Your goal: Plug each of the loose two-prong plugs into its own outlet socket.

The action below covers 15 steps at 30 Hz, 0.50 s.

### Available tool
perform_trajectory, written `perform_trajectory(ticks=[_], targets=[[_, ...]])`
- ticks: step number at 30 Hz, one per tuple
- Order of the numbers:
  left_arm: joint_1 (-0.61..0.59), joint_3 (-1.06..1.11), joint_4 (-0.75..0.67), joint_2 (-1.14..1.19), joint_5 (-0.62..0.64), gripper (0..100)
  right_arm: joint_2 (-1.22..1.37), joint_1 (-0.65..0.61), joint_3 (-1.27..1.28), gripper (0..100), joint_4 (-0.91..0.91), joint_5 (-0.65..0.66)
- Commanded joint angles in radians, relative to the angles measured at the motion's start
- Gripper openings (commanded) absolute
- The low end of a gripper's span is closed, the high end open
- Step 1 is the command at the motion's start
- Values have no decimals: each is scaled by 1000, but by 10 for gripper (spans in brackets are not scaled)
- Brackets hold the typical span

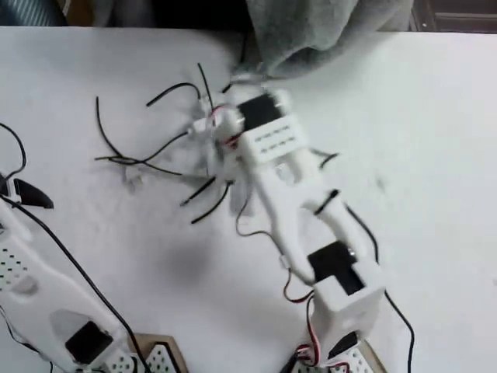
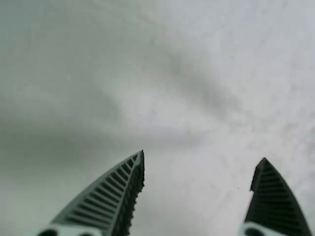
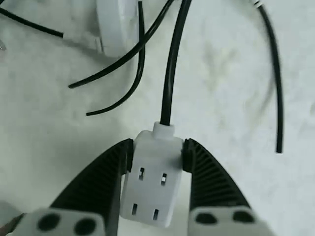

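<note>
My right gripper (image 3: 156,184) is shut on a white outlet socket (image 3: 150,189) with its slots facing the camera; a black cable (image 3: 172,69) runs out of its far end. Beyond it lies another white plug piece (image 3: 117,24) among loose black wires. In the high view the right arm reaches to the table's middle, its gripper (image 1: 211,128) over the tangle of white pieces and wires (image 1: 155,151). A small pale plug (image 1: 133,180) lies left of that tangle. My left gripper (image 2: 199,196) hangs open over bare white table, at the left edge (image 1: 22,193) in the high view.
A grey cloth (image 1: 318,31) lies over the table's far edge behind the right gripper. Black wire ends (image 1: 206,202) spread toward the front from the tangle. The right side of the white table (image 1: 435,140) is bare.
</note>
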Motion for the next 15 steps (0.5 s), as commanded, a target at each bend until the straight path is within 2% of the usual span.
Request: perform_trajectory(ticks=[1,5,12,15], targets=[[-4,-35,11,-67,-14,334,22,-51,100,41,-44,-120],[-1,-35,3,-67,-14,334,91,-73,213,40,-156,-212],[47,-26,12,-67,-12,335,154,-74,276,47,-341,-212],[61,-28,12,-67,-12,335,153,-74,270,108,-346,-212]])
